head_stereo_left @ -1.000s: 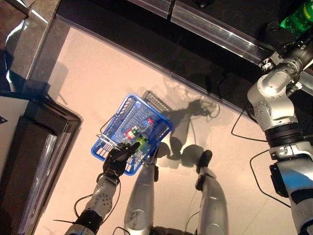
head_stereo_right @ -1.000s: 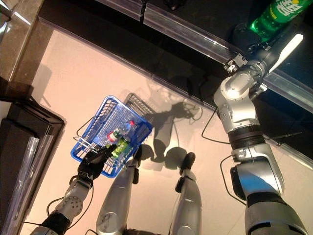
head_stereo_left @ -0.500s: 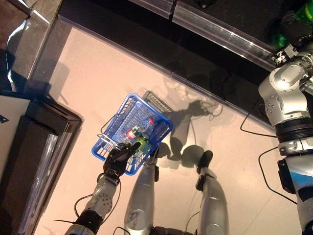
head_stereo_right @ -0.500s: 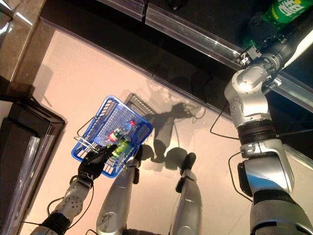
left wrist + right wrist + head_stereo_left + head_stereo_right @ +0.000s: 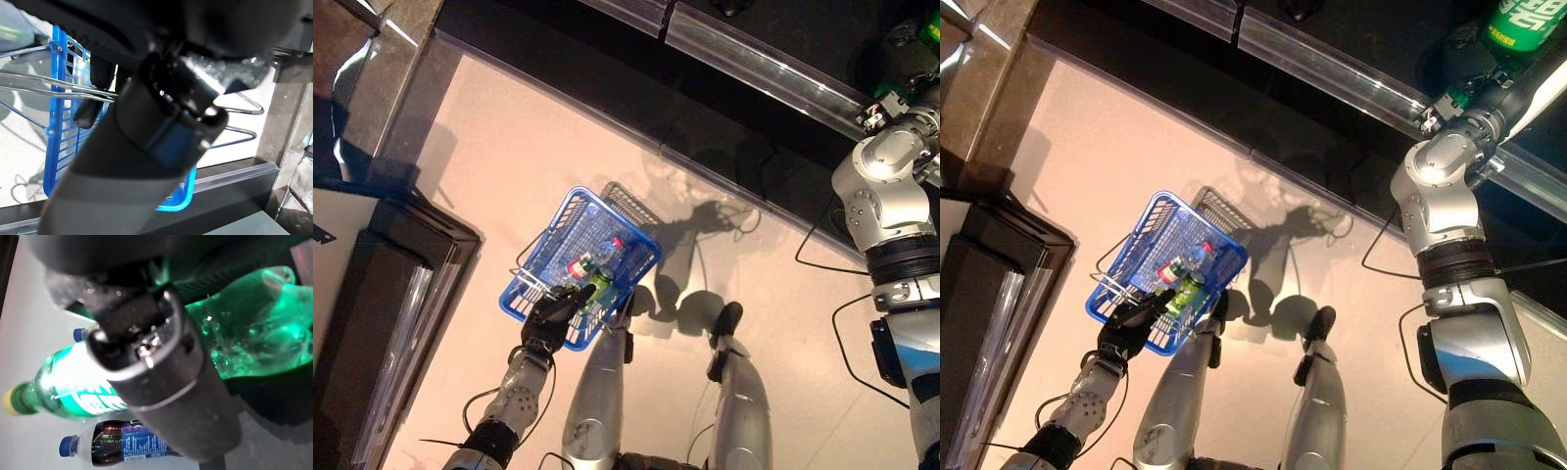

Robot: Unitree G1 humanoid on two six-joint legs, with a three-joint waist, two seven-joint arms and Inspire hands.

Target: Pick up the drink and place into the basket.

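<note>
My left hand (image 5: pixel 548 318) hangs low at the left, shut on the thin wire handles (image 5: pixel 58 88) of the blue basket (image 5: pixel 570 201). A bottle with a red cap (image 5: pixel 602 250) and a green drink (image 5: pixel 595 284) lie in the basket. My right arm reaches up to the dark shelf at the far right. There my right hand (image 5: pixel 1469 64) is curled round the lower part of a green bottle (image 5: pixel 1520 20). In the right wrist view the thumb (image 5: pixel 161 382) lies across this green bottle (image 5: pixel 254 333).
The dark shelf has a clear front rail (image 5: pixel 754 54) running across the top. The right wrist view shows the same green bottle's yellow cap (image 5: pixel 73 391) and a dark bottle with a blue cap (image 5: pixel 117 448). A dark cabinet (image 5: pixel 382 294) stands at the left.
My right arm has reached farther onto the shelf and its hand now covers the lower part of the green bottle. My left hand and the blue basket have stayed in place.
</note>
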